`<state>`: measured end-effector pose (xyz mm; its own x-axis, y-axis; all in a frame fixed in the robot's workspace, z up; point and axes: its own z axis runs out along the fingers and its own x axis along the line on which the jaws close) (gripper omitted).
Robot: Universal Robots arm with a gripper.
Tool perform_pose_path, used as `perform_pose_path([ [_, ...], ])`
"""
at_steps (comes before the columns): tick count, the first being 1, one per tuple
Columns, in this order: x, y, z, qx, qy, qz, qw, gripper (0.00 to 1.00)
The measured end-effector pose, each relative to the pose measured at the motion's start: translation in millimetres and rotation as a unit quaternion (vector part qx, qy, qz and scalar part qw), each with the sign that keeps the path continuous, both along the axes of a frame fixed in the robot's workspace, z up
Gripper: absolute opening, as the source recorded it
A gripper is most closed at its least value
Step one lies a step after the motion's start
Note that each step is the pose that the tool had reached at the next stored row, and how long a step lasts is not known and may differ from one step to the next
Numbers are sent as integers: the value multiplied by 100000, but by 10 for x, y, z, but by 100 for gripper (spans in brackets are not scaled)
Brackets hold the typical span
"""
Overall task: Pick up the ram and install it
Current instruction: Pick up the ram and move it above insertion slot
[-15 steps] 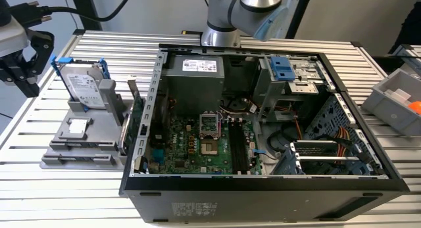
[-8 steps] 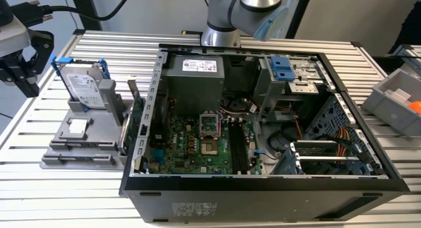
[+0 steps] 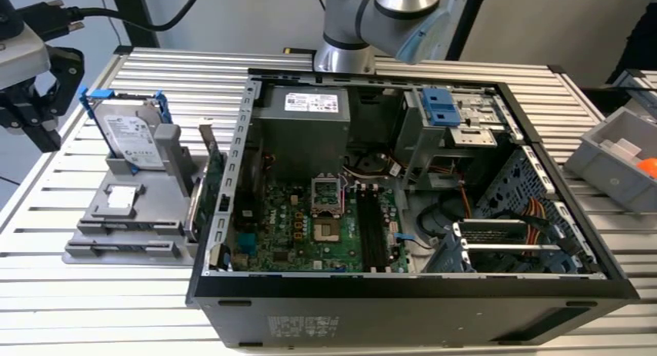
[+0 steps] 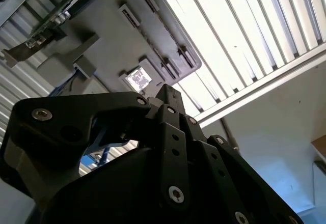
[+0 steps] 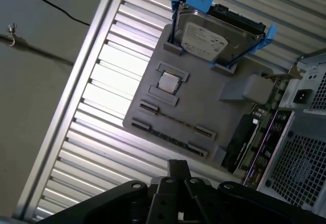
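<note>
Hovering at the exterior view's left, my gripper (image 3: 33, 121) hangs beside the hard drive (image 3: 131, 137); it is pressed together. An expansion card (image 3: 211, 188) stands between the gray holder (image 3: 144, 239) and the computer case (image 3: 411, 285). The ram (image 5: 170, 139) seems to sit on edge in the holder's outermost long slot, its length parallel to the drive's face.

One case (image 3: 411, 306), one hard drive (image 3: 131, 137)

A table (image 3: 92, 310) of ribbed metal slats carries everything. An open computer case (image 3: 411, 314) lies on its side in the middle. Just beside it, toward the exterior view's left, sits a grey holder (image 3: 128, 248). A grey bin (image 3: 605, 152) rests near the exterior view's right edge.
</note>
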<state>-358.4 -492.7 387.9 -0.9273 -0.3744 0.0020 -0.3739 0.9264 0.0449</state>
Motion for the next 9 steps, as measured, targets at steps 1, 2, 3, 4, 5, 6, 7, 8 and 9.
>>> perform_pose_path([
  [1,0,0,0,-2,-4,117,100000,0],
  [2,0,0,0,-1,-3,243,100000,0],
  [3,0,0,0,0,-2,405,99999,0],
  [4,0,0,0,0,-3,581,99998,0],
  [5,0,0,0,0,-5,778,99997,0],
  [6,0,0,0,0,-4,975,99995,0],
  [7,0,0,0,-1,-4,1180,99993,0],
  [8,0,0,0,0,-3,1349,99991,0],
  [9,0,0,0,0,-6,1540,99988,0],
])
